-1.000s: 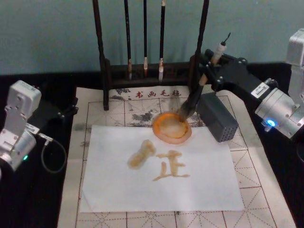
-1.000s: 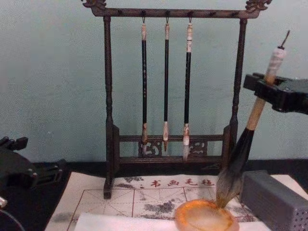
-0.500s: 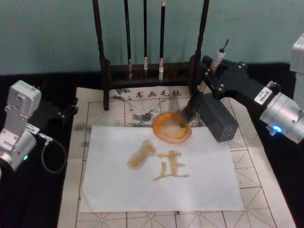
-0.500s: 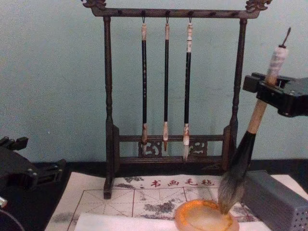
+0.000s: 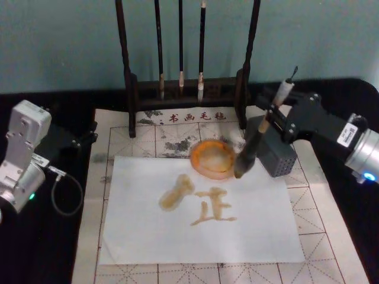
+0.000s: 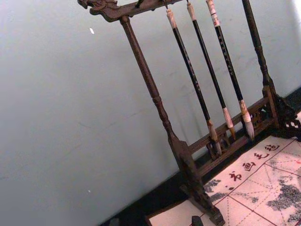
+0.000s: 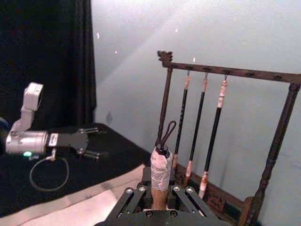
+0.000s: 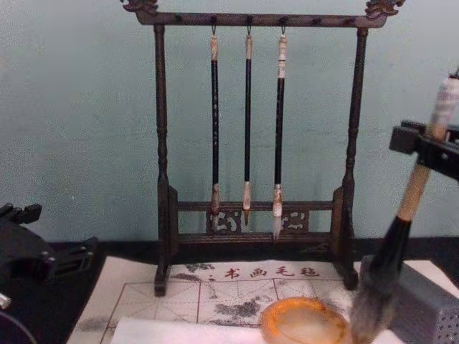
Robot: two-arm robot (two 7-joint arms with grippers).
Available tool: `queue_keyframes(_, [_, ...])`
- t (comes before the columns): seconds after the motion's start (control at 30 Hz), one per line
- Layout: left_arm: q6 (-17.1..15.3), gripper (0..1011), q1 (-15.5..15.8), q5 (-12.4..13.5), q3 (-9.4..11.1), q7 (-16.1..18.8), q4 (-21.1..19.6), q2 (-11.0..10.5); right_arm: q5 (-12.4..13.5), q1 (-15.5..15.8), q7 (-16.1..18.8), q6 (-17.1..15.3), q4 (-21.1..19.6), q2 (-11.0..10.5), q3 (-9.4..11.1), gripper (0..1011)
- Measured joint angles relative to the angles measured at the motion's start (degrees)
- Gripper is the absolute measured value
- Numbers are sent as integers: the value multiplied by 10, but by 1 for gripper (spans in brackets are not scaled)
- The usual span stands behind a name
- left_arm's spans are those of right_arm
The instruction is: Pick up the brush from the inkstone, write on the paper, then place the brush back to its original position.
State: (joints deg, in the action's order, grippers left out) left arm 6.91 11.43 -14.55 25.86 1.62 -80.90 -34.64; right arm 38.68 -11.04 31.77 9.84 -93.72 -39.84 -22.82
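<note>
- The right tool (image 5: pixel 271 116) is clenched on the brush (image 5: pixel 253 147). The pale handle is pinched high up, just below the white-wrapped end. In the right wrist view the jaws are seen closed on either side of the shaft.
- The brush is judged light and stiff along its handle. The bushy head is judged soft and probably wet, so splaying or dripping is to be expected under pressure. A hold on the wood well above the ferrule is judged right, with the bristles left untouched.
- The brush is held tilted, with the loop end toward the upper right of the head view. The bristle tip is carried low, just beside the right rim of the inkstone (image 5: pixel 196 160) and at the upper right edge of the paper (image 5: pixel 195 248). Contact with the sheet cannot be told.
- The right arm is extended in from the right edge of the head view, above the grey ribbed block (image 5: pixel 277 155).
- Tan strokes are borne at the middle of the paper.
- The left tool (image 5: pixel 89 135) is parked near the left edge, over the dark worktop (image 5: pixel 47 248).
</note>
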Motion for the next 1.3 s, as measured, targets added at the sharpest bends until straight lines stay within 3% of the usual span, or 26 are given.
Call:
queue_keyframes(0.33, [0, 1001, 0, 0, 0, 0, 0, 0, -13, 16, 31, 5, -2, -9, 9, 179])
queue_keyframes(0.97, [0, 1001, 0, 0, 0, 0, 0, 0, -39, 14, 54, -1, 22, 21, 12, 179])
queue_keyframes(1.3, [0, 1001, 0, 0, 0, 0, 0, 0, -48, 19, 61, -3, 25, 25, 21, 179])
